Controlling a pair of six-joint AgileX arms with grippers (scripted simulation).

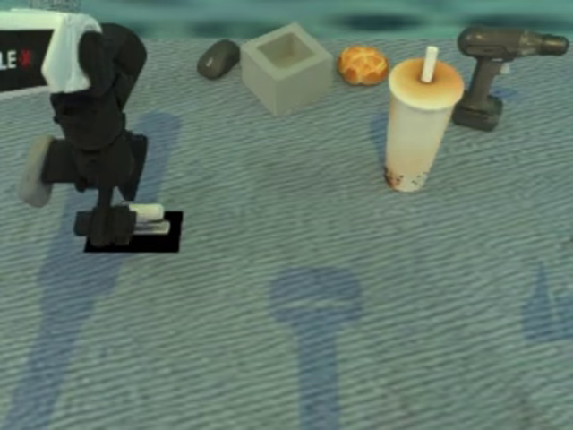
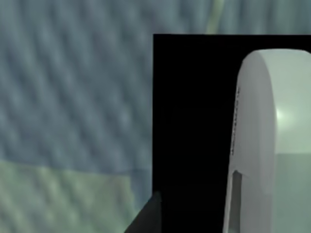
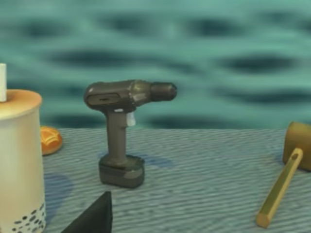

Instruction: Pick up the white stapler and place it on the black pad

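Observation:
The black pad (image 1: 170,235) lies at the table's left, and it fills the right half of the left wrist view (image 2: 192,121). The white stapler (image 1: 149,218) lies across the pad, its rounded end pointing to the right. In the left wrist view the stapler (image 2: 265,136) runs along one side of the pad. My left gripper (image 1: 111,226) stands straight down over the stapler's left end and is not shut on it. One dark finger (image 2: 147,219) shows beside the pad's edge. My right arm is parked out of the top view; one finger (image 3: 97,216) shows, set wide with nothing by it.
Along the back stand a dark grey mouse (image 1: 218,59), a grey cube box (image 1: 286,69), a bread roll (image 1: 362,64), a tall cup with a straw (image 1: 419,121) and a drill (image 1: 492,72). A wooden mallet (image 3: 282,189) lies near the right arm.

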